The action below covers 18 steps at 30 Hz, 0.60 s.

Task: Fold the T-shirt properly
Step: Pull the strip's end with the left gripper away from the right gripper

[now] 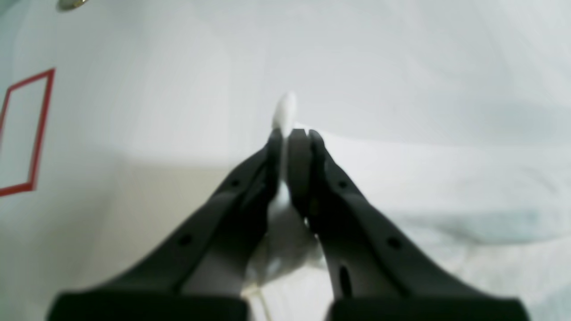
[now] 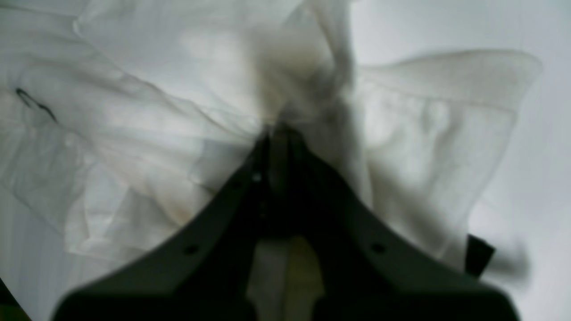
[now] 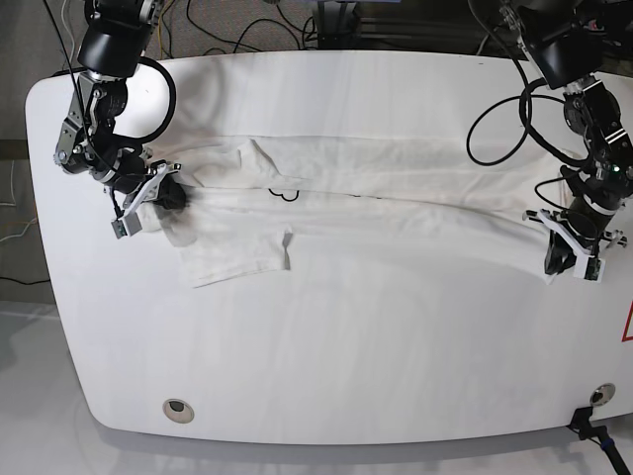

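Observation:
The white T-shirt [image 3: 396, 193] lies stretched in a long band across the white table [image 3: 346, 356], a small black line print showing near the middle. One short sleeve [image 3: 235, 252] lies flat toward the front. My right gripper [image 3: 170, 196] is shut on the shirt's end at the left of the base view; in the right wrist view its tips [image 2: 279, 129] pinch bunched fabric [image 2: 134, 111] with the sleeve [image 2: 446, 116] beside them. My left gripper [image 3: 556, 259] is shut on the other end; in the left wrist view its tips [image 1: 290, 133] clamp a fold of white cloth [image 1: 446, 187].
A red outlined mark [image 3: 627, 327] sits at the table's right edge, also in the left wrist view [image 1: 26, 133]. A round metal grommet [image 3: 177, 407] is near the front left edge. A black clamp [image 3: 595, 396] sits at the front right corner. Cables [image 3: 495, 129] hang at the back.

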Each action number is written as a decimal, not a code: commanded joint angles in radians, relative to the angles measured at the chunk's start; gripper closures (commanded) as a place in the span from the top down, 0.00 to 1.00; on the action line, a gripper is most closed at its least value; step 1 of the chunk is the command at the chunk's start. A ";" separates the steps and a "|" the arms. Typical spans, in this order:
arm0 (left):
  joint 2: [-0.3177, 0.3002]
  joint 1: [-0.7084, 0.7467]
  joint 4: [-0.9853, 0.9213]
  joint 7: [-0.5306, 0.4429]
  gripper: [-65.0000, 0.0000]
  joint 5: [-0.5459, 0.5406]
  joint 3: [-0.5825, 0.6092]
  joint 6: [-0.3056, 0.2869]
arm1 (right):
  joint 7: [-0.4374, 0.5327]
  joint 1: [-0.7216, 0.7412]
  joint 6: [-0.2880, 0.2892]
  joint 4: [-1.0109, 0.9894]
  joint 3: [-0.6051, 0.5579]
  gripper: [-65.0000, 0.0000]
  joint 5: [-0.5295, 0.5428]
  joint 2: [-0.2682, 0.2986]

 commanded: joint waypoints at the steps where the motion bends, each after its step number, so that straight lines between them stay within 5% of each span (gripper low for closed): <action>1: -0.018 0.036 0.091 -0.025 0.00 -0.020 0.025 -0.002 | -0.079 -0.006 -0.017 -0.008 -0.004 0.00 -0.082 0.008; 11: -0.024 0.226 0.124 -0.027 0.00 -0.013 -0.006 -0.002 | -0.079 -0.006 -0.017 -0.008 -0.004 0.00 -0.084 0.008; 18: -0.056 0.220 -0.027 -0.030 0.00 -0.014 -0.063 -0.002 | -0.079 -0.008 -0.017 -0.008 -0.004 0.00 -0.084 0.008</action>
